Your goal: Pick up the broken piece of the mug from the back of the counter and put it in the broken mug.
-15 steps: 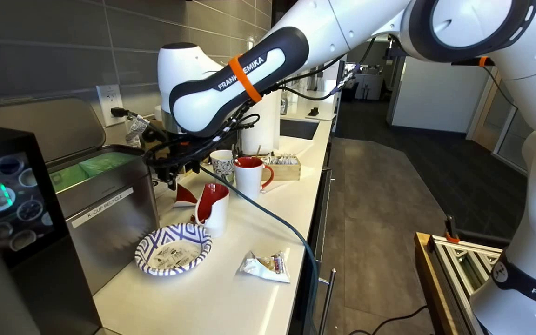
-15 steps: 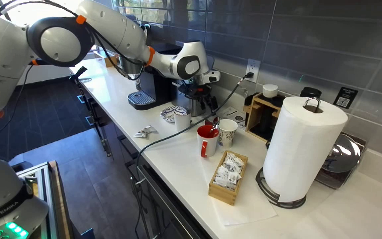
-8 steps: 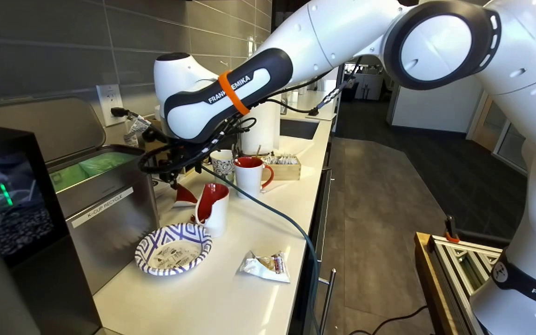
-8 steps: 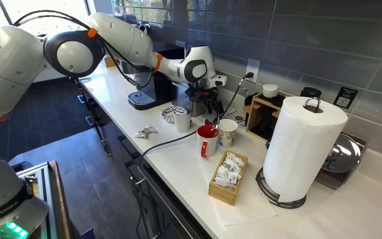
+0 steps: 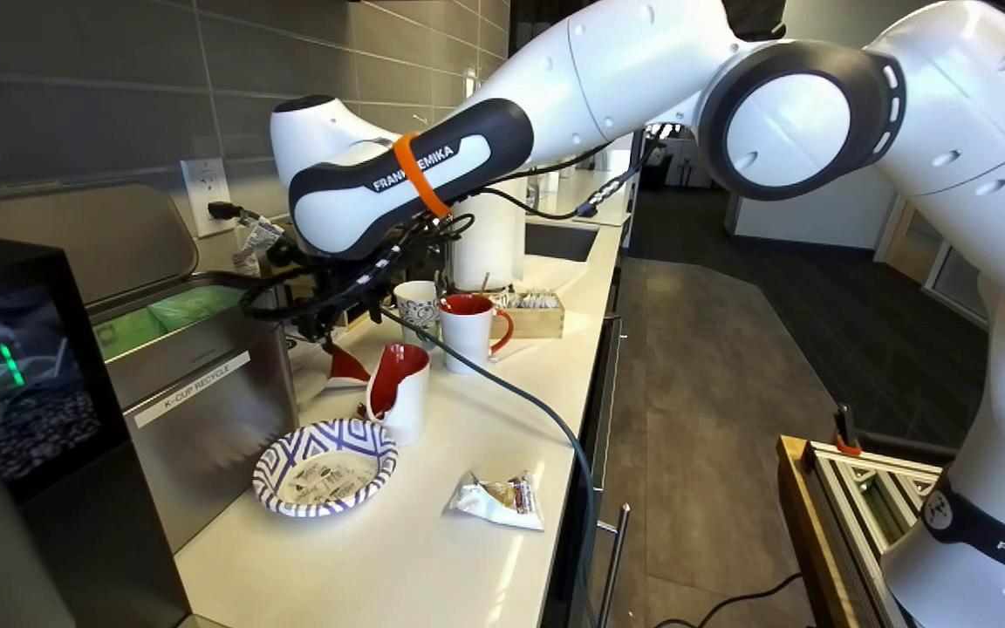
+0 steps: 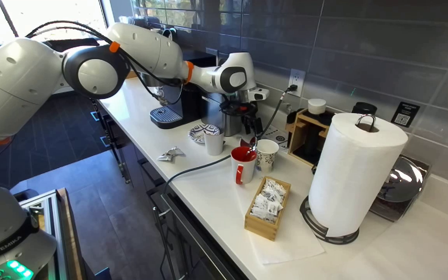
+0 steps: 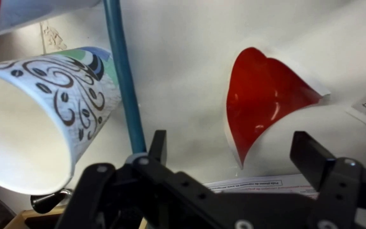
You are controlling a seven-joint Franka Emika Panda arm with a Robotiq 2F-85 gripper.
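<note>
In the wrist view the broken piece of the mug (image 7: 262,92), a curved red shard with a pale edge, lies on the counter (image 7: 183,79). Its pointed end shows in the gap of my gripper (image 7: 230,136), whose fingers stand wide apart and touch neither side of it. Part of the shard (image 5: 345,366) also appears in an exterior view, behind the broken mug (image 5: 406,410), which is upright with a jagged cut-away wall and red inside. My gripper (image 6: 253,128) points down above the back of the counter, near the wall; the cup and mug partly hide that spot.
A teal cable (image 7: 122,73) runs past the left finger and over the counter's front edge. Close by stand a patterned paper cup (image 7: 52,92) and a red-handled mug (image 5: 466,340). A paper bowl (image 5: 325,475), snack wrapper (image 5: 502,501) and steel bin (image 5: 206,419) are also around.
The arm has shifted along the counter, leftward in an exterior view and toward the patterned cup. The cable has swung with it. The jaws stay open; the mugs and shard have not moved.
</note>
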